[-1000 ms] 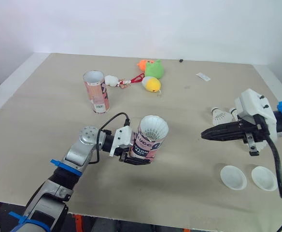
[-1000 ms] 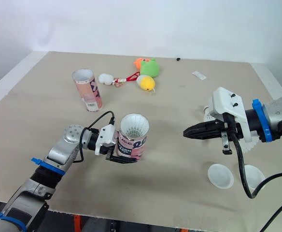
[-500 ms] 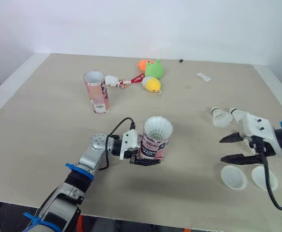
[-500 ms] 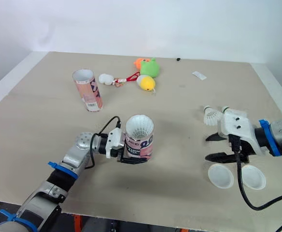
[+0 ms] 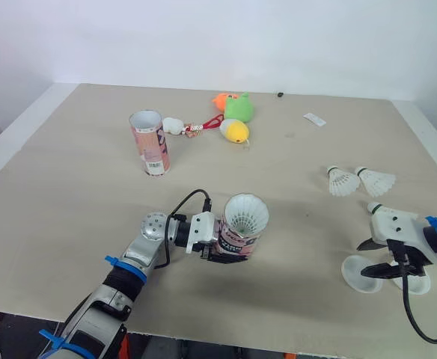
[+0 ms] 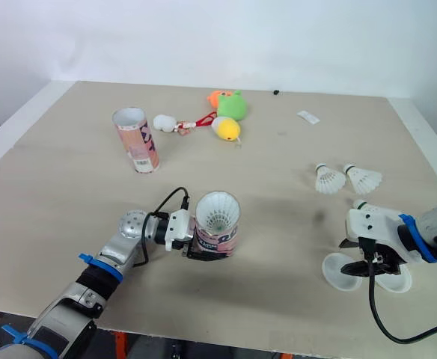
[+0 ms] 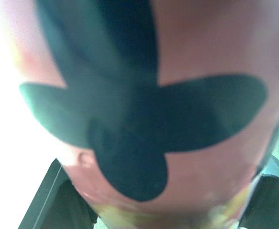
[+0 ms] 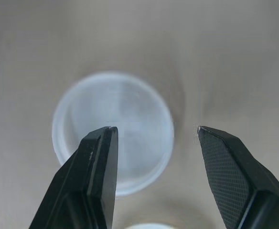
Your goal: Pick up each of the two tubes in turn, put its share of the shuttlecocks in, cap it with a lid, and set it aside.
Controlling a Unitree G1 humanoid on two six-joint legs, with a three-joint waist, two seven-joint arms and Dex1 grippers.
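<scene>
A: Checking the left gripper [image 5: 222, 250] first: what has it got?

B: Your left gripper is clamped on a tube [image 5: 241, 238] near the front middle of the table [image 5: 69, 187]. The tube's mouth faces up, and a shuttlecock [image 5: 246, 217] sits inside it.

A: And the right?

B: Your right gripper [image 8: 155, 129] has its fingers spread apart over a lid [image 8: 134, 143] at the front right. One finger is above the lid, the other just beside its rim. I cannot tell whether they touch it. A second lid [image 6: 396, 283] lies just beside it. You have three loose shuttlecocks [image 5: 343, 181] [image 5: 376, 181] farther back on the right, and the other tube [image 5: 150, 142] stands upright at the far left.
</scene>
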